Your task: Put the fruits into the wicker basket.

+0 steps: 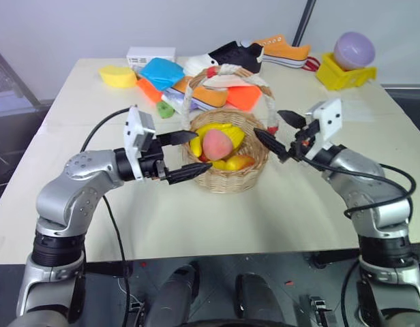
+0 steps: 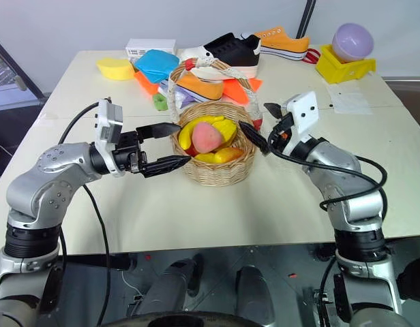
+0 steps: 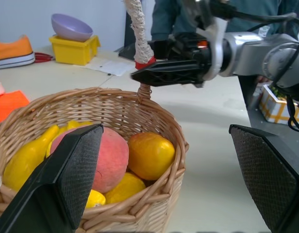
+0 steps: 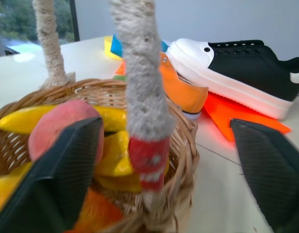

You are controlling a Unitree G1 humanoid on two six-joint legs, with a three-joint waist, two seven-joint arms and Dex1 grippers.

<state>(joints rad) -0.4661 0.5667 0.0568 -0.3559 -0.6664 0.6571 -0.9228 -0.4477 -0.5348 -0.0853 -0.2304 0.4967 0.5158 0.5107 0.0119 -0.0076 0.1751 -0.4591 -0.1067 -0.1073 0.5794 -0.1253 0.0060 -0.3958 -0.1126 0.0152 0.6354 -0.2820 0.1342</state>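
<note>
Silver-grey metal arms with rounded joint housings and black ribbed collars. Black two-fingered left gripper [image 1: 185, 155] and right gripper [image 1: 279, 132], textured pads, white boxy wrist modules, looping black cables, red-orange wiring at right wrist.

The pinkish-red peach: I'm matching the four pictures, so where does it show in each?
Left eye view: pinkish-red peach mid-picture, in the round wicker basket.
Right eye view: same, centre.
Left wrist view: lower left, beside a yellow-orange fruit.
Right wrist view: left side.
Shared landmark: the basket's white-and-red wrapped handle.
</note>
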